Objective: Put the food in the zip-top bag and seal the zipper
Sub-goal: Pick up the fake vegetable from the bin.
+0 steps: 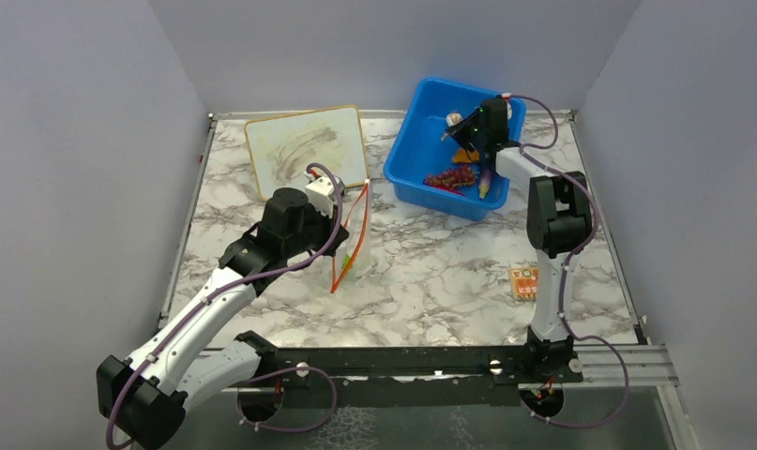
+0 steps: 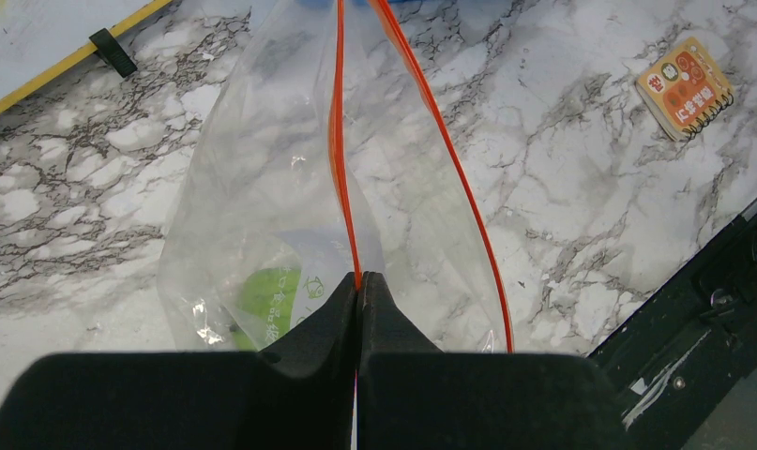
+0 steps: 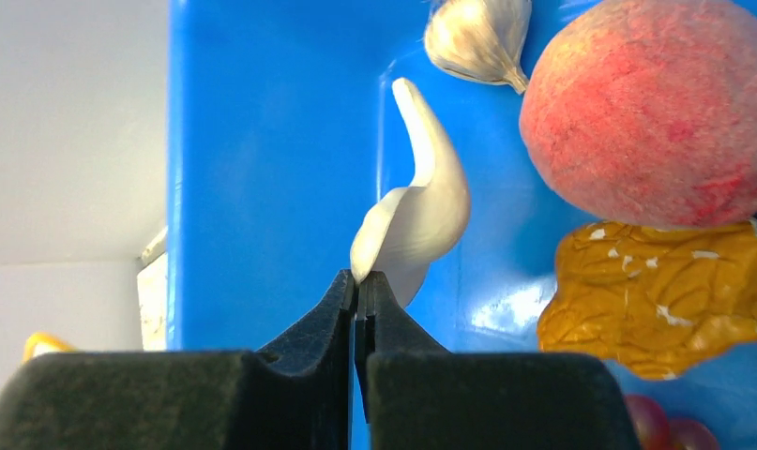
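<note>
Right gripper (image 3: 360,277): closed inside the blue bin (image 3: 262,141), tips met at the lower edge of a white garlic clove (image 3: 419,211). Whether the clove is truly pinched cannot be told.
Left gripper (image 2: 358,281): clamped on the zipper (image 2: 337,141), so that the zip-top bag (image 2: 252,187) is held upright with its mouth parted for loading.
Bag contents: a green printed packet (image 2: 269,302) is seen through the plastic, low in the bag.
Food in bin: a garlic bulb (image 3: 477,37), peach (image 3: 651,108), orange piece (image 3: 656,300) and grapes (image 3: 670,433) are gathered near the clove.
Step judged: the clove is being picked for transfer, and sealing is not yet due.
Risk: so thin a hold could be lost on lifting.
</note>
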